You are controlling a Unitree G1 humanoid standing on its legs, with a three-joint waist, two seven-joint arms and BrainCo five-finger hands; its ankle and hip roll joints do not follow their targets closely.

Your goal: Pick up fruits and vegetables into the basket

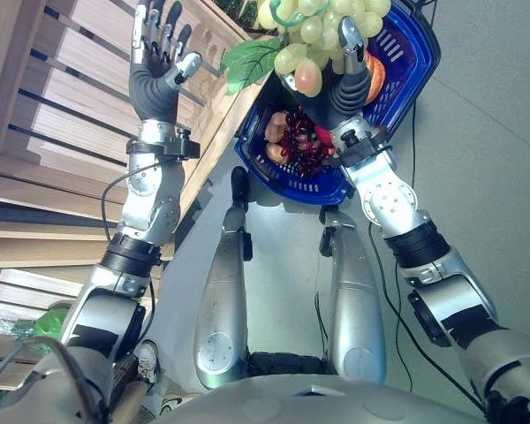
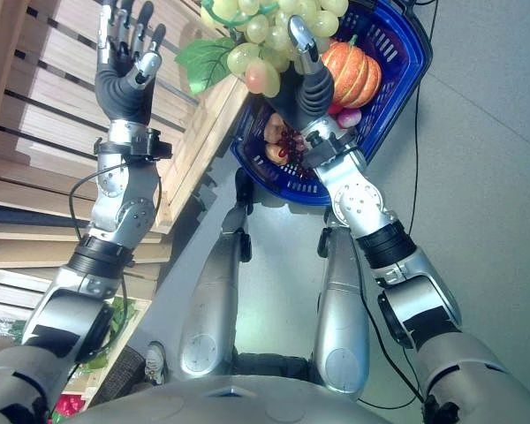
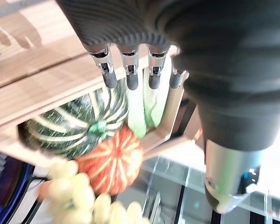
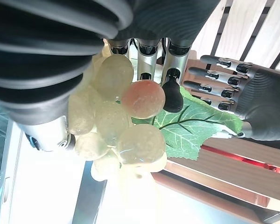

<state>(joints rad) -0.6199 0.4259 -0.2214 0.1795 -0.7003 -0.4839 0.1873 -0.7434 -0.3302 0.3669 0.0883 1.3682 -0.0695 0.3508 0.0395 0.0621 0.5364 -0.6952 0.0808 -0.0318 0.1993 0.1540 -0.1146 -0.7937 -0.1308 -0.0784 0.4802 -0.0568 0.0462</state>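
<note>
Your right hand (image 2: 305,84) has its fingers curled round the bunch of green grapes (image 1: 314,31), held above the blue basket (image 2: 406,79) for dropping in; your left hand (image 1: 155,62) hangs spread and empty beside the wooden shelf (image 1: 53,150), clear of the carry.

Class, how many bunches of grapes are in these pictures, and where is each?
2. A green bunch is held in the right robot hand over the blue basket; a dark red bunch lies inside the basket. Others may be hidden beneath.
</note>
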